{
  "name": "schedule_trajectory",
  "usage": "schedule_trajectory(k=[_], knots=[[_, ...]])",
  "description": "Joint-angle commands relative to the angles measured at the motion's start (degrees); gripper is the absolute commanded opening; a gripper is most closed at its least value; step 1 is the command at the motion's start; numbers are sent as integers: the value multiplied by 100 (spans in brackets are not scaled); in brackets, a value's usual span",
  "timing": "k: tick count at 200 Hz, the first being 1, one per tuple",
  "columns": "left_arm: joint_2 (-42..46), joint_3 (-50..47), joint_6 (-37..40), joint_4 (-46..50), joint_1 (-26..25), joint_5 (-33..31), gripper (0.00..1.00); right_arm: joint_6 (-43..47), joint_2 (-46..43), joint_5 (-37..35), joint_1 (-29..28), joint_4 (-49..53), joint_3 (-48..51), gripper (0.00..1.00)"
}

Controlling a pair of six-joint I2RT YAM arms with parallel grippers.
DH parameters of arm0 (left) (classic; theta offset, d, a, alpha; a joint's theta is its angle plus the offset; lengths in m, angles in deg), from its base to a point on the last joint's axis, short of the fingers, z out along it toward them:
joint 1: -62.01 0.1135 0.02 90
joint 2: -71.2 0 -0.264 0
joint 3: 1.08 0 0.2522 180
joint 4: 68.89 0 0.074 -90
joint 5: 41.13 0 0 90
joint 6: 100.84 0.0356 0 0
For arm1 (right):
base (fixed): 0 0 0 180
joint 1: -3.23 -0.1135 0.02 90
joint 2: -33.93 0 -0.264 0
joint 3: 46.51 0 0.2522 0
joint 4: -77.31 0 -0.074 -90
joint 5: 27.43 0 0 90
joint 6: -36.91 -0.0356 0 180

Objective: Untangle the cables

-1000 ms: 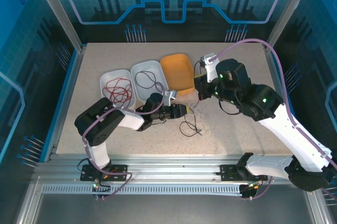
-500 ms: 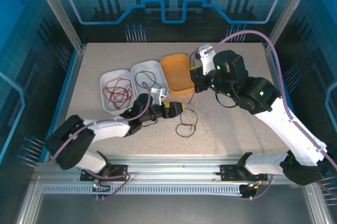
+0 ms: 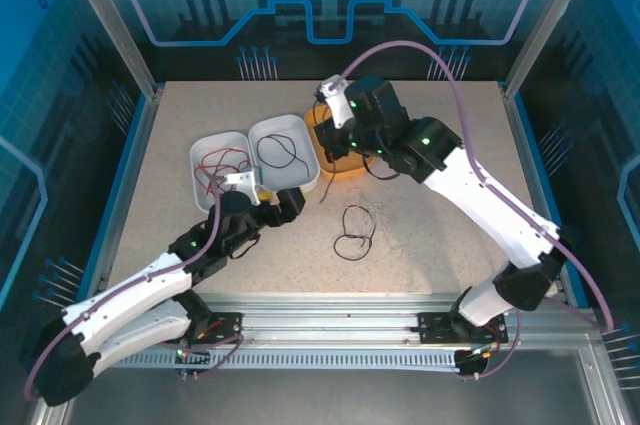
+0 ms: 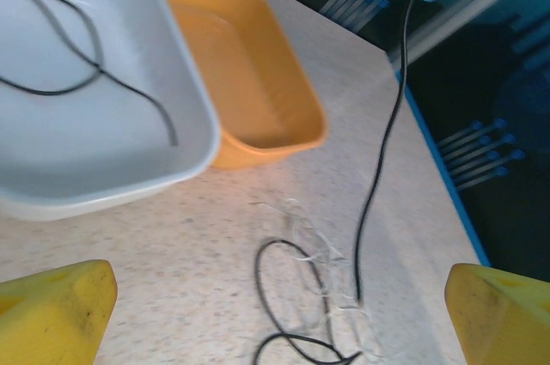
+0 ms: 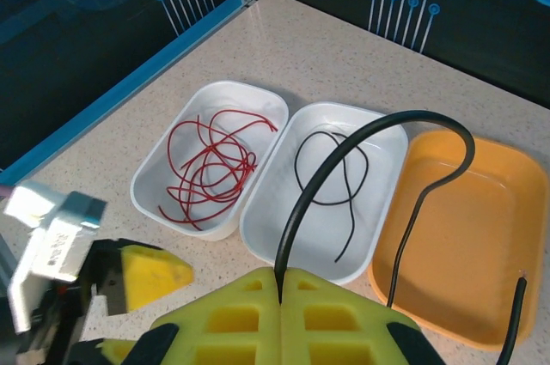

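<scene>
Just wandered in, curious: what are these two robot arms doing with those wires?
The right pincer is shut on a black cable, held up above the table. The left pincer hangs open near a black and whitish tangle lying there. Sorted so far: red cables in one white tray, another black cable in the second white tray; the orange tray is empty.

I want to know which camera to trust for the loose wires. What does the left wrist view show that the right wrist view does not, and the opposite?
Left wrist, not right wrist: a black loop lying on the table, with whitish wires across it.
Right wrist, not left wrist: red cables in the left white tray, and the right end effector shut on a hanging black cable.
Both: the middle white tray with a black cable inside, and the orange tray.
</scene>
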Motion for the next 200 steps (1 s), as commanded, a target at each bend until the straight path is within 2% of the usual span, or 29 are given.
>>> schedule_trajectory(k=[1,51,91,152,200], knots=[[396,-96,173,880,72,-732,99,193,469,159,-95,-178,-415,0],[857,-124,266,1324,230,-780,99,699,1791,-37,-235,-431,-1266,0],[949,-241,156,1318,257,-730,99,950,2771,-284,-244,-130,-2232,0],[977,-243,121,1370,384,-711,99,1016,3411,-1003,-230,124,-2778,0],[1063,-245,66,1485,455,-718,99,1002,3957,-1205,-202,438,-3226,0]])
